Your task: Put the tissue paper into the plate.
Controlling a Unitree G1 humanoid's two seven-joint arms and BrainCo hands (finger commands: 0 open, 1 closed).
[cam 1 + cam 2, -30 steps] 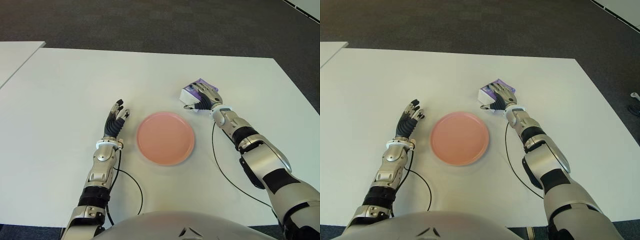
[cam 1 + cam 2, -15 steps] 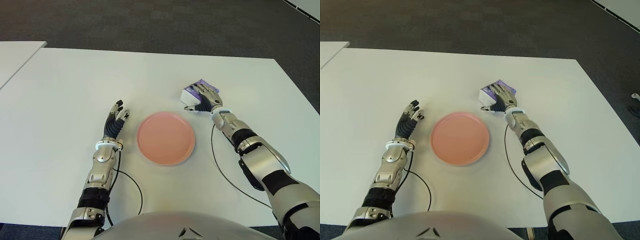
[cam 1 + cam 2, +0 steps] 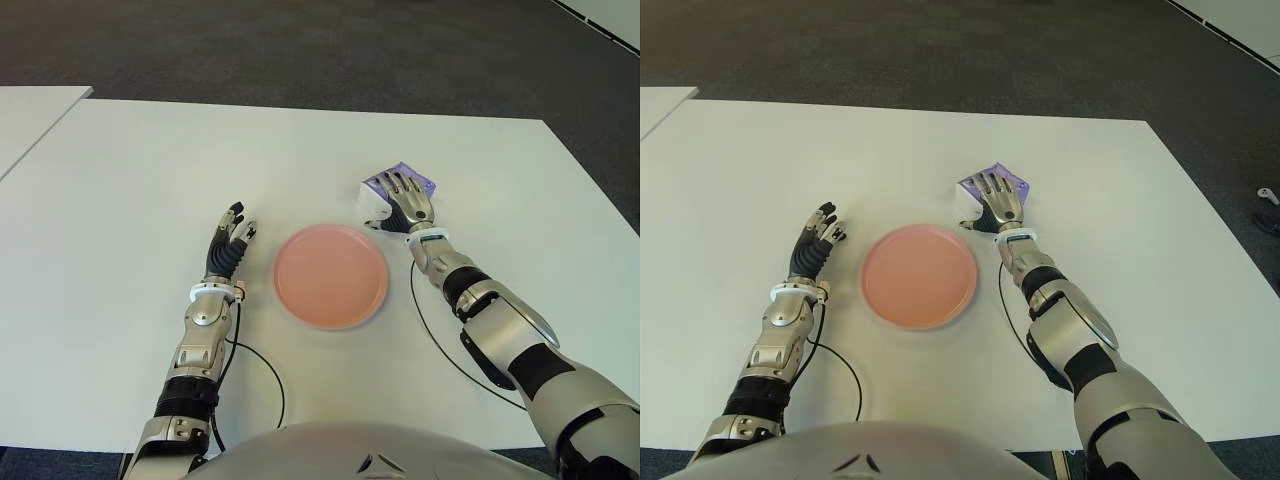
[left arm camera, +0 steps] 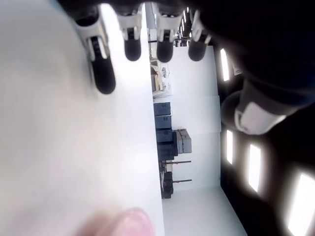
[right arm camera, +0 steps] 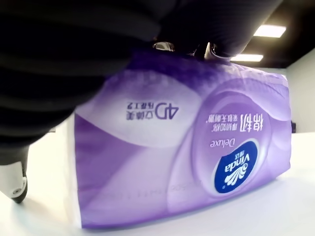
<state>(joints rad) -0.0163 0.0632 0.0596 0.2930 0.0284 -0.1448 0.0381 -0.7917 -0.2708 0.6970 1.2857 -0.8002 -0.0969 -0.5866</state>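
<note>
Left eye view shows my right hand [image 3: 405, 203] laid palm-down over the tissue paper pack [image 3: 377, 195], which sits on the white table [image 3: 120, 180] at about 1 o'clock from the pink plate [image 3: 331, 277], near its rim but apart from it. My fingers spread across the pack's top, with the thumb toward the white end nearest the plate; from up here I cannot tell whether they squeeze it.

The right wrist view gives what the head camera cannot: the purple wrapper [image 5: 197, 147] fills the frame right under my palm, its printed face plain to read, its lower edge on the table. My thumb tip [image 5: 15, 187] hangs beside the pack, not pressing it, so I count nothing gripped.

My left hand [image 3: 229, 246] shows at 9 o'clock from the plate, just beside it. Its wrist view shows the fingers [image 4: 101, 59] straight and holding nothing.
</note>
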